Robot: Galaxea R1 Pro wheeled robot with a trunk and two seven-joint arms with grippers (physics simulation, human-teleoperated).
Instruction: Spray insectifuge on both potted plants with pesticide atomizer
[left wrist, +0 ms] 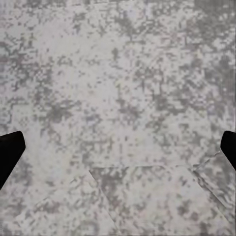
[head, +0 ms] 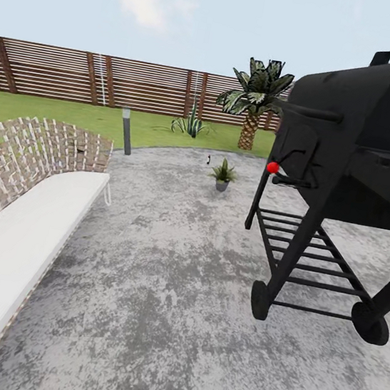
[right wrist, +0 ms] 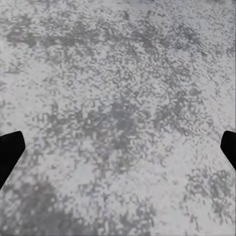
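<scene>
One potted plant [head: 223, 175], a small green rosette in a grey pot, stands far ahead on the grey stone patio [head: 160, 291] of the garden. Just left of it and a little farther away is a tiny slim dark thing [head: 208, 159], likely the pesticide atomizer; it is too small for detail. In the left wrist view my left gripper [left wrist: 118, 152] is open, with its dark fingertips [left wrist: 10, 152] at the picture's edges over bare mottled stone. My right gripper [right wrist: 118, 152] is open in the same way above the patio, fingertips [right wrist: 10, 150] wide apart, nothing between them.
A big black grill [head: 349, 183] on wheels stands close at the right. A wicker bench [head: 22, 204] with a white cushion runs along the left. Beyond the patio are lawn, a short lamp post [head: 126, 129], a spiky clump [head: 191, 124], a palm [head: 255, 103] and a slatted wooden fence [head: 112, 81].
</scene>
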